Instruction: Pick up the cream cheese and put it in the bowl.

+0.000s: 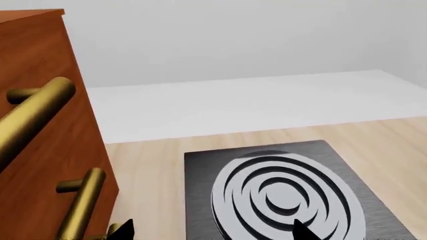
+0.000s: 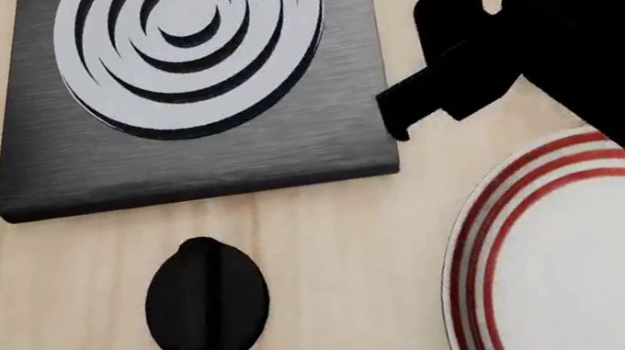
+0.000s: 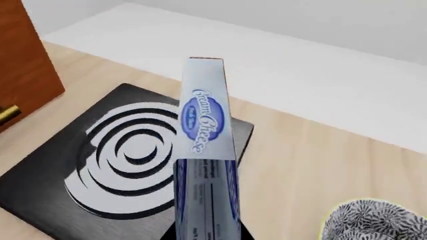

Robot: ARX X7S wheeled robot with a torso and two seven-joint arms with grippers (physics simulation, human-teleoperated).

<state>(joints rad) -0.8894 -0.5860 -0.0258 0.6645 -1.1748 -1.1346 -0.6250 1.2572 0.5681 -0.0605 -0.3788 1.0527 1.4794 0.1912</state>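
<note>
The bowl [image 3: 373, 220] is cropped at the frame corner; the cream cheese [image 3: 205, 150] hides its holding fingers.

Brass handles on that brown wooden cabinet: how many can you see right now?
3 in the left wrist view: the upper brass bar handle, the lower brass bar handle and one just showing at the bottom edge, all on the brown wooden cabinet. The right wrist view shows one brass tip. More may lie outside the frame.
</note>
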